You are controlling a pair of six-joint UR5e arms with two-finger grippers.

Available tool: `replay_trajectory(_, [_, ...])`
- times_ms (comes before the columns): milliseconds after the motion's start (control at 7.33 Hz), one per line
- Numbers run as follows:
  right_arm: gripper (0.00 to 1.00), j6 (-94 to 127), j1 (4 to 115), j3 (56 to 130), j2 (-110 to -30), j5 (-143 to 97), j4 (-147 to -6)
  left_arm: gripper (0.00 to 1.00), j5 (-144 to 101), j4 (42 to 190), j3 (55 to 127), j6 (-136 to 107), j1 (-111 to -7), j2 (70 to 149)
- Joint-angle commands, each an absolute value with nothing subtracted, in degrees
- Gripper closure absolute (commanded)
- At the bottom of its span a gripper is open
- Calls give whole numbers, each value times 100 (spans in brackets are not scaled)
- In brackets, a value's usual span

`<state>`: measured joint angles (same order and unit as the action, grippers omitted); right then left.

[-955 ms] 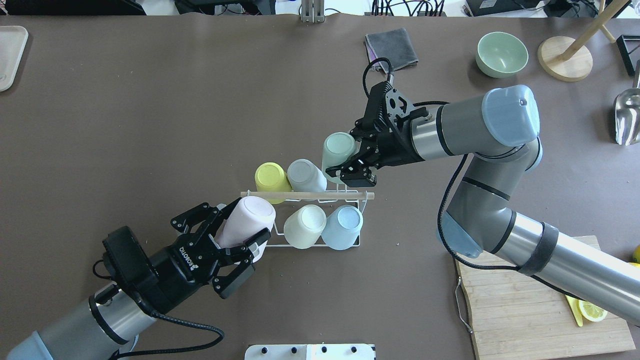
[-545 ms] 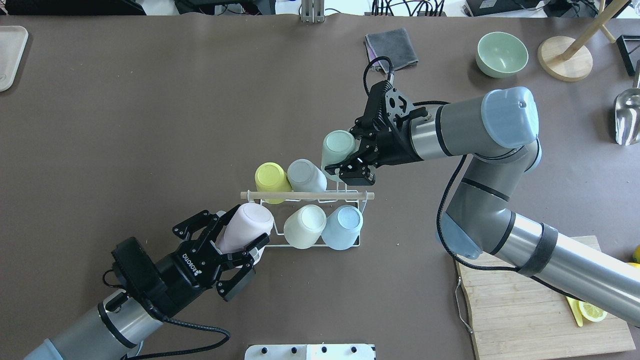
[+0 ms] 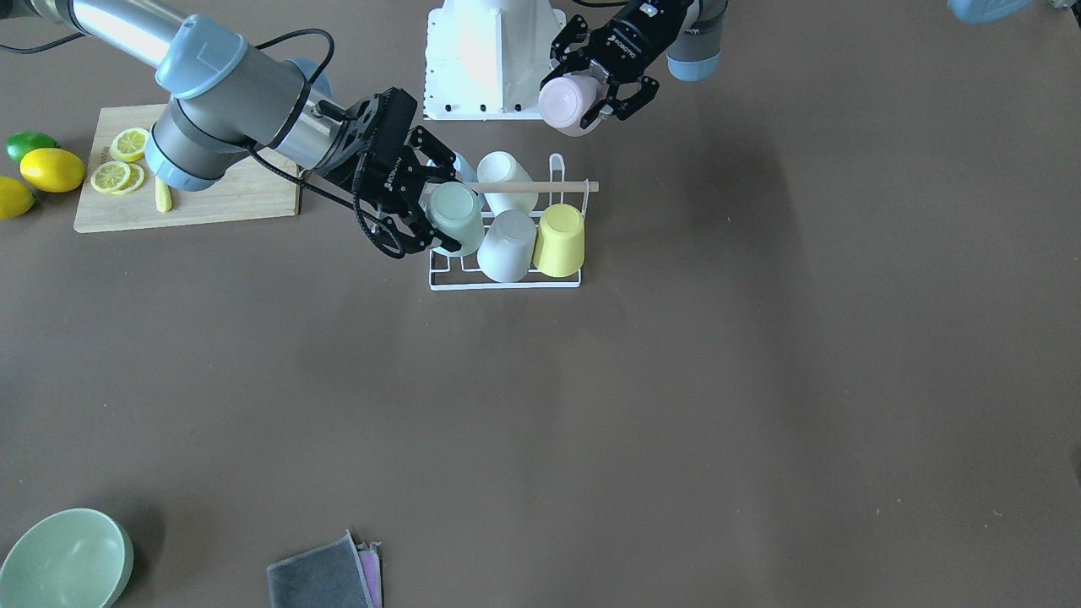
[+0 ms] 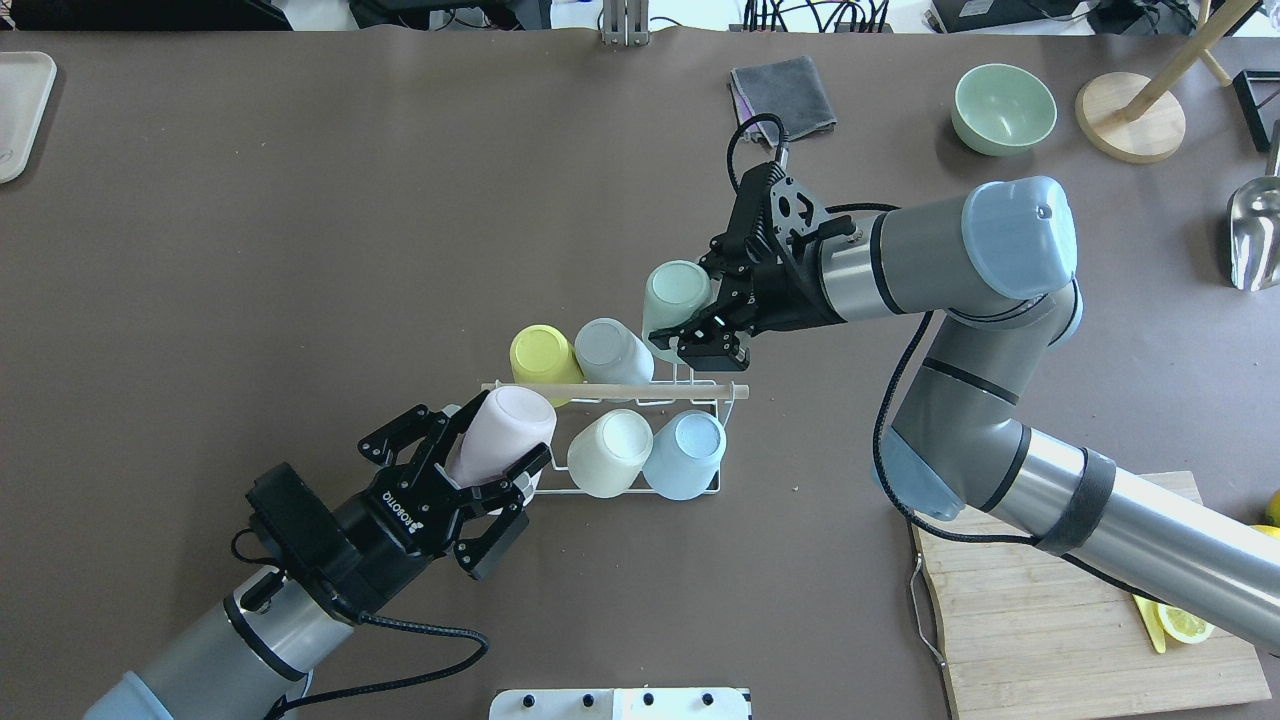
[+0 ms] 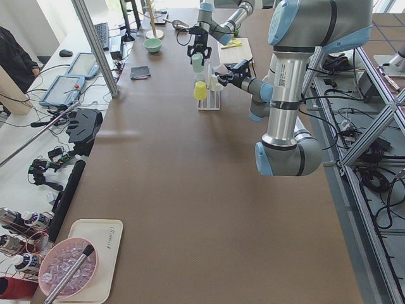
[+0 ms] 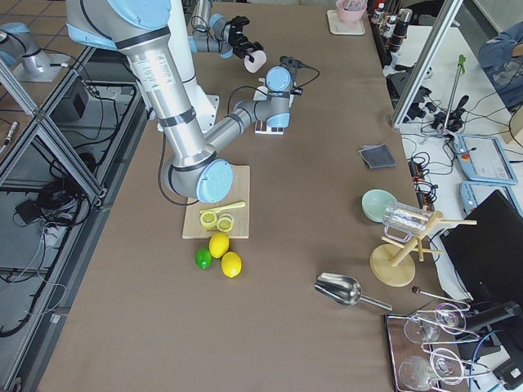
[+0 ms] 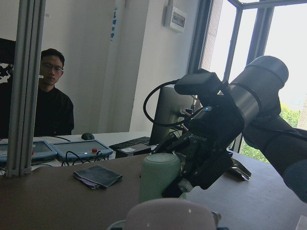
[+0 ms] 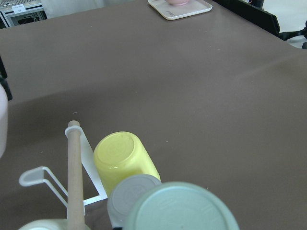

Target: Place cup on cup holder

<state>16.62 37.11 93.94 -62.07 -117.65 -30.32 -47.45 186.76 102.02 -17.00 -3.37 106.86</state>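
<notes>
The cup holder (image 4: 700, 408) is a white wire rack with a wooden rod (image 4: 615, 390) across its top, mid-table. It carries a yellow cup (image 4: 540, 355) and a grey cup (image 4: 608, 350) in the far row, and a cream cup (image 4: 610, 452) and a light blue cup (image 4: 685, 455) in the near row. My left gripper (image 4: 495, 442) is shut on a pink cup (image 4: 505, 430), tilted and held above the rack's near left end (image 3: 567, 103). My right gripper (image 4: 688, 308) is shut on a pale green cup (image 4: 675, 295) at the far row's right end (image 3: 456, 215). I cannot tell whether it sits on a prong.
A cutting board (image 4: 1050, 600) with lemon slices lies at the near right. A green bowl (image 4: 1003, 108), a grey cloth (image 4: 782, 95), a wooden stand (image 4: 1130, 115) and a metal scoop (image 4: 1252, 235) lie at the back right. A white tray (image 4: 18, 110) lies at the far left.
My left arm has barely moved with the pink cup, which now reaches the rod's left end. My right gripper and the green cup have barely moved.
</notes>
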Motion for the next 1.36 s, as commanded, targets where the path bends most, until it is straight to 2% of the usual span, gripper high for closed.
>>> replay_trajectory(0, [66, 1914, 3700, 9404, -6231, -11689, -3015, 100, -4737, 18659, 9995, -1696, -413, 10915])
replay_trajectory(273, [45, 1916, 3700, 9413, -6240, -11689, -3015, 100, -4737, 18659, 9783, -1696, -439, 11117])
replay_trajectory(409, [7, 1916, 3700, 9413, -6240, -11689, -3015, 100, -4746, 18650, 9739, -1688, -526, 11196])
replay_trajectory(545, [0, 1916, 3700, 9422, -6249, -11689, -3015, 100, -4746, 18563, 9703, -1696, -588, 11197])
replay_trajectory(1227, [0, 1916, 3691, 9422, -6240, -11681, -3015, 100, -4755, 18571, 9440, -1696, -589, 11206])
